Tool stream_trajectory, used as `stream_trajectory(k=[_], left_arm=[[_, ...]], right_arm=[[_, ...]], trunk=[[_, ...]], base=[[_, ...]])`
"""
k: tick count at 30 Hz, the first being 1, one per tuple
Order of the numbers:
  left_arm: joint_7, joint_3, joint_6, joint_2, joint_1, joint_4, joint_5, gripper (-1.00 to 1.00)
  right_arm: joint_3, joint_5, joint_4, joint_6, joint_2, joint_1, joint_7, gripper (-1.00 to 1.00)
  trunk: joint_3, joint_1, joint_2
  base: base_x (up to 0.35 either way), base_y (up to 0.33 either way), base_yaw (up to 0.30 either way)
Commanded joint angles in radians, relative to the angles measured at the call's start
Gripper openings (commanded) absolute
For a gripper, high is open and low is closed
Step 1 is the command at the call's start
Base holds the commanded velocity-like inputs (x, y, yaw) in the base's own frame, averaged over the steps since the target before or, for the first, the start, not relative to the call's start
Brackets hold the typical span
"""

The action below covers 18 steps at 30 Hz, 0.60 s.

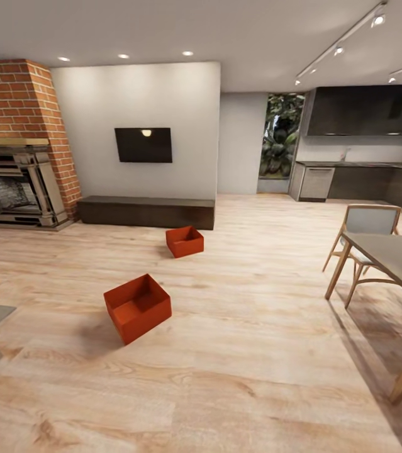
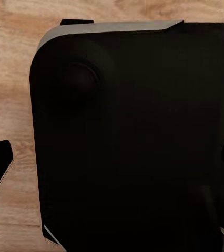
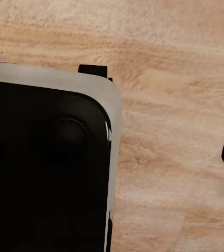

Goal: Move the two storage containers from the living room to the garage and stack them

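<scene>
On the light wood plank floor (image 1: 238, 352) of the living room, two orange-red open-topped boxes sit well apart. Nearer box (image 1: 138, 307) is turned diagonal, one corner toward the camera, interior empty. Farther box (image 1: 185, 241) lies just before the long low dark cabinet (image 1: 147, 212), slightly skewed, also empty. Plain thin walls on both. Wrist views show the dark robot base (image 2: 133, 136) over planks; can't tell either gripper's opening.

We see light wood plank floor (image 1: 238, 352). Brick fireplace (image 1: 18, 145) at left. Black TV (image 1: 143, 145) on white wall above long low dark cabinet (image 1: 147, 211). Dark kitchen units (image 1: 364, 182) far right, window with greenery (image 1: 281, 135) beside. Table (image 1: 396, 255) with chair (image 1: 367, 223) at right. Recessed ceiling spots, track lights (image 1: 342, 44).
</scene>
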<state>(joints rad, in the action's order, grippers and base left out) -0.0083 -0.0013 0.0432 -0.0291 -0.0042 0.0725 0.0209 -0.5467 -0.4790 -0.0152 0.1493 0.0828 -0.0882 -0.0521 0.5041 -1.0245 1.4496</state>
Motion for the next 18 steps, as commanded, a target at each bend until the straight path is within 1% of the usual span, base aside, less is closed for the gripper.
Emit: stream_trajectory(k=[1, 15, 18], left_arm=[[-0.001, 0.000, 0.003, 0.000, 0.000, 0.000, 0.002, 1.00], [-0.001, 0.000, 0.003, 0.000, 0.000, 0.000, 0.002, 1.00], [-0.001, 0.000, 0.004, 0.000, 0.000, -0.001, 0.002, 1.00]], right_arm=[[-0.007, -0.010, -0.002, 0.004, 0.000, -0.001, -0.005, 1.00], [-0.007, -0.010, -0.002, 0.004, 0.000, -0.001, -0.005, 1.00], [-0.007, -0.010, -0.002, 0.004, 0.000, -0.001, -0.005, 1.00]], trunk=[[0.001, -0.001, 0.000], [0.001, -0.001, 0.000], [0.001, -0.001, 0.000]], base=[[0.321, 0.000, 0.000], [0.321, 0.000, 0.000], [0.322, 0.000, 0.094]])
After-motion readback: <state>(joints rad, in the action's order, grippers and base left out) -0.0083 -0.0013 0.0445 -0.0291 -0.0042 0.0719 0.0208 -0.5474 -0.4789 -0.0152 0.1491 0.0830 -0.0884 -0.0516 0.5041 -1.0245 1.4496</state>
